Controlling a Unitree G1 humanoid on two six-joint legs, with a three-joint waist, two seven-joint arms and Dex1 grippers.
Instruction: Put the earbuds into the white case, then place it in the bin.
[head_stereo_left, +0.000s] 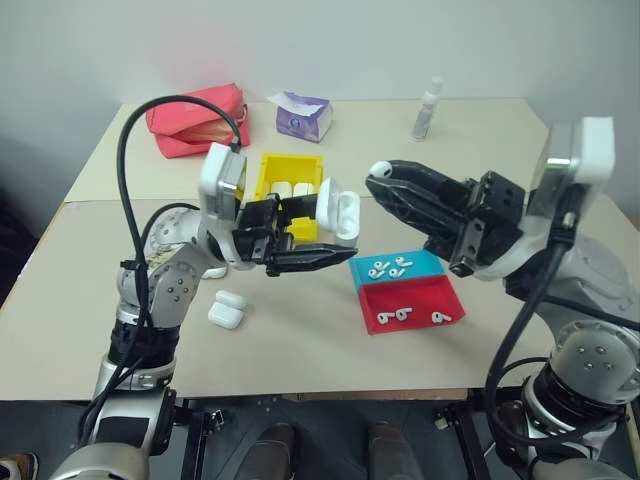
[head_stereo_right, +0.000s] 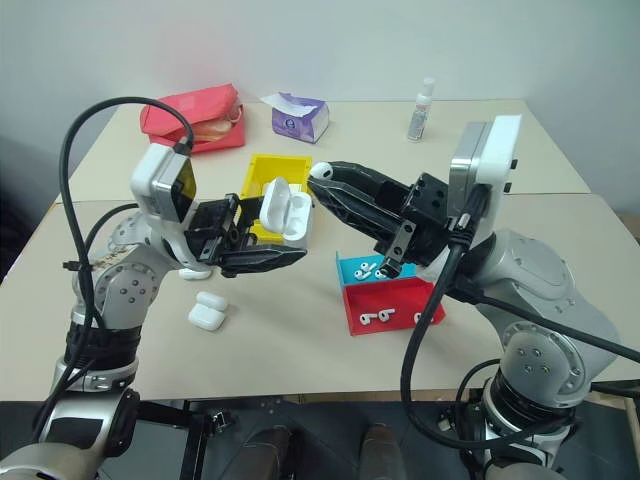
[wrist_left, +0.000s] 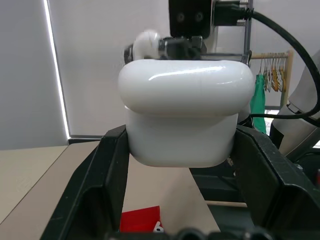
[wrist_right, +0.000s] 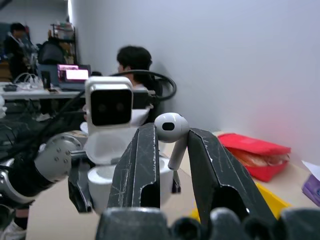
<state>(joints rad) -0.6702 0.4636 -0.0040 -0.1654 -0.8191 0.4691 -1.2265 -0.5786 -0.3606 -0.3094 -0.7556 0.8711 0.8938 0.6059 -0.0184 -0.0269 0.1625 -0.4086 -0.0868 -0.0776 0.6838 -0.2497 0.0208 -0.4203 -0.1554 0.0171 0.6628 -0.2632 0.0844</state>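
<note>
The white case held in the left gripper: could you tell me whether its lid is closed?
No. The white case in the left gripper has its hinged lid flipped up, showing the open inside.

A beige table (head_stereo_left: 300, 350) stands against a plain white wall (head_stereo_left: 320, 40).

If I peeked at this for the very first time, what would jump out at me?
Right in the middle, above the table, the left gripper holds an open white case, and the right gripper brings one tiny earbud close to it, pinched between its fingers. Behind them sits a bright yellow bin with more white cases inside, and nearer the robot's right a blue-and-red tray holds loose earbuds.
</note>
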